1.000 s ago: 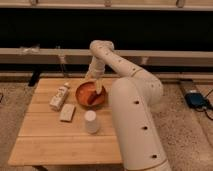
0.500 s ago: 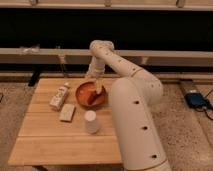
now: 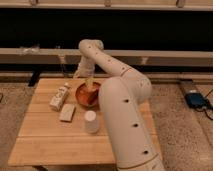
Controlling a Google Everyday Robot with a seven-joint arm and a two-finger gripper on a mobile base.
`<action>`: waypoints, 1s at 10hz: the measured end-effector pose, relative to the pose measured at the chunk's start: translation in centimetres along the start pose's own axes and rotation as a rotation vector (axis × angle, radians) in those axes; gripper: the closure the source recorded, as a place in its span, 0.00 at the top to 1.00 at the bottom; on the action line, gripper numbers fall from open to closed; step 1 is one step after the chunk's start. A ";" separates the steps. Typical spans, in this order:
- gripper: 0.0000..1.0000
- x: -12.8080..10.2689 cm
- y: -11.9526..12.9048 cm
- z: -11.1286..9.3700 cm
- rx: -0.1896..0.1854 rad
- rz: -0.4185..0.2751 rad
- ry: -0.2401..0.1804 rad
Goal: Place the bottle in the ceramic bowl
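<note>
On the worktop [image 3: 45, 145] the ceramic bowl [image 3: 81, 100] is set toward the far edge, and the bottle [image 3: 60, 96] is laid just to its left. A block [image 3: 67, 112] is placed just near of the bottle, and a cup [image 3: 91, 121] near of the bowl. The gripper [image 3: 90, 83] is held directly over the bowl.

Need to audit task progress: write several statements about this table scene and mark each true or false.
1. The small white bottle lies inside the round orange-brown ceramic bowl. False: it is on the wooden table, beside the bowl.
2. The end effector is over the bowl. True.
3. The plain white cup stands on the table, nearer the camera than the bowl. True.
4. The flat beige rectangular block sits on top of the cup. False: it lies on the table beside the cup.
</note>
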 end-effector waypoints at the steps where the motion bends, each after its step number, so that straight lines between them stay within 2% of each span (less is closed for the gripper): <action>1: 0.80 -1.7 -2.3 0.6 -0.003 -0.076 -0.003; 2: 0.80 -3.8 -4.7 1.5 -0.014 -0.169 -0.010; 3: 0.80 -4.9 -5.7 1.8 -0.019 -0.217 -0.013; 5: 0.80 -8.0 -8.2 3.8 -0.060 -0.348 -0.016; 7: 0.80 -9.6 -9.1 5.7 -0.105 -0.410 -0.015; 8: 0.80 -9.7 -9.4 7.1 -0.136 -0.428 -0.014; 10: 0.80 -10.0 -9.8 9.0 -0.167 -0.444 -0.011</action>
